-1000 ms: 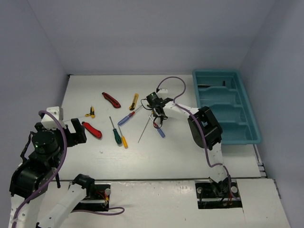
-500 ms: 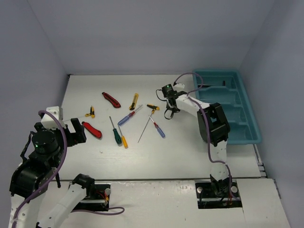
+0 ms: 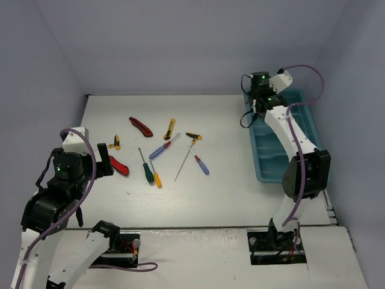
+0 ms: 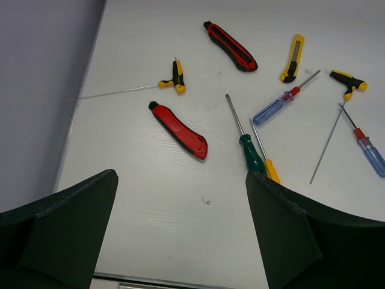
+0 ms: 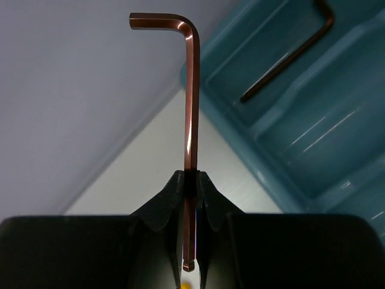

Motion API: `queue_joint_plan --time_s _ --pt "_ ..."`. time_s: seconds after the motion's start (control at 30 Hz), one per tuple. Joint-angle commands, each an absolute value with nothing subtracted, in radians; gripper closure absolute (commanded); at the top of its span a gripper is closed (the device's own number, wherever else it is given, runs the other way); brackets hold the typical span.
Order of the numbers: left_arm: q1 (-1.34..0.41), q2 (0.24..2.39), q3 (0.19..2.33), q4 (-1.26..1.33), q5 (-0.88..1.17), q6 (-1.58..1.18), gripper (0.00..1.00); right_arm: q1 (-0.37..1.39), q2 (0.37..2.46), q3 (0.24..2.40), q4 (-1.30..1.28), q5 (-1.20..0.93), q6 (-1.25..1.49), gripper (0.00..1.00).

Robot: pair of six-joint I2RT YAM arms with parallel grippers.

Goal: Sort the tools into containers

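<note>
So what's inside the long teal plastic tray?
One dark L-shaped hex key lies in the end compartment of the long teal plastic tray. What shows of the next compartment looks bare. From above, the right arm covers much of the rest.

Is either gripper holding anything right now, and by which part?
The right gripper pinches a hex key on its long shank, near the straight end, with the bent end pointing away. The left gripper is open and holds nothing.
</note>
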State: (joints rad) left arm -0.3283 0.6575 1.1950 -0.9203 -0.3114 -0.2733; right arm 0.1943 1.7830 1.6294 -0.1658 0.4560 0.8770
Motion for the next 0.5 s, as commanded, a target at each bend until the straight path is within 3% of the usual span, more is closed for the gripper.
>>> queue_joint_plan --time_s 0.0,0.47 --pt "-0.333 0.703 1.248 -0.881 -0.327 -0.281 0.14 0.093 1.837 1.654 -0.143 0.55 1.098 1.0" --pt "-0.333 0.729 1.254 -0.882 -0.333 -0.291 0.14 -0.045 2.214 1.947 -0.074 0.416 1.261 1.0"
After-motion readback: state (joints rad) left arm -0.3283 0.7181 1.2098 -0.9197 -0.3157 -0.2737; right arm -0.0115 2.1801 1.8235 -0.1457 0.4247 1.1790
